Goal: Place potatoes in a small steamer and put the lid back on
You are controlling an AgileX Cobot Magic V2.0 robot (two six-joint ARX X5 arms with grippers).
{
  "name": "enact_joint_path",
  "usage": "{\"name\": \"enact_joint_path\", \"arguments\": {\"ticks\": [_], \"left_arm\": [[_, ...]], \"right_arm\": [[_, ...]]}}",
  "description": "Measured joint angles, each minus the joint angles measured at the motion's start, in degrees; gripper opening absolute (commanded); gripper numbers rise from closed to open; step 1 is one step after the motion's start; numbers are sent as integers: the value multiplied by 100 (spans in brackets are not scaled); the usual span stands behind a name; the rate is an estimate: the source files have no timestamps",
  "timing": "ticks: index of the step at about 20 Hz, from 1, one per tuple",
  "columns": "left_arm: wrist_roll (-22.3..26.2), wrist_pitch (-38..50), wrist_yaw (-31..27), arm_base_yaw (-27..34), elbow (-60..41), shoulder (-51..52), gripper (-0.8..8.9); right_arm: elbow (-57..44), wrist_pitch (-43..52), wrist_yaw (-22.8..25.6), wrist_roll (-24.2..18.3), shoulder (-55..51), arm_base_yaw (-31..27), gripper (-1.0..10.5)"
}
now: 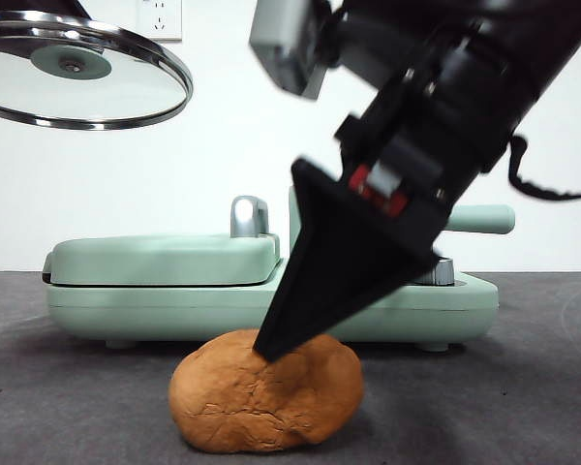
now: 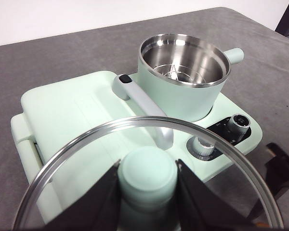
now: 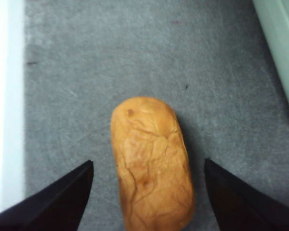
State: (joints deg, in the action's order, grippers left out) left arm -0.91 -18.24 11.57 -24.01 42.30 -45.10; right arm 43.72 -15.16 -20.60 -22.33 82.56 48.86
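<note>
Grey felt covered the table [image 1: 58, 387], where the potato [image 1: 266, 392] lay in front of the griddle [image 1: 165, 281]. My right claw [image 3: 147, 166] hung over it, jaws wide on either side. My left claw [image 2: 148, 175] held the lid [image 2: 149, 144] by its knob, high up to the left of the open steamer [image 2: 183, 72].

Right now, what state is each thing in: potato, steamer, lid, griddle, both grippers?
Potato: lying on the table, not gripped.
Steamer: uncovered, no potato inside.
Lid: off the steamer, held up in the air by its knob.
Griddle: cover down.
Left gripper: shut on the lid's knob.
Right gripper: open, a jaw on either side of the potato, apart from it.
</note>
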Motion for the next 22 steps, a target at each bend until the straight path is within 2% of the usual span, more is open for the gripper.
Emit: {"name": "enact_joint_path", "arguments": {"ticks": [6, 10, 13, 18, 22], "left_arm": [[0, 2, 0, 0, 0, 0, 9], [0, 2, 0, 0, 0, 0, 9], [0, 2, 0, 0, 0, 0, 9], [0, 2, 0, 0, 0, 0, 9], [0, 2, 0, 0, 0, 0, 9]], "right_arm": [[0, 66, 4, 0, 378, 0, 360], [2, 22, 116, 122, 415, 7, 214], [35, -166, 116, 181, 411, 17, 208], [37, -758, 120, 511, 33, 15, 209], [37, -1064, 197, 1051, -916, -63, 208]]}}
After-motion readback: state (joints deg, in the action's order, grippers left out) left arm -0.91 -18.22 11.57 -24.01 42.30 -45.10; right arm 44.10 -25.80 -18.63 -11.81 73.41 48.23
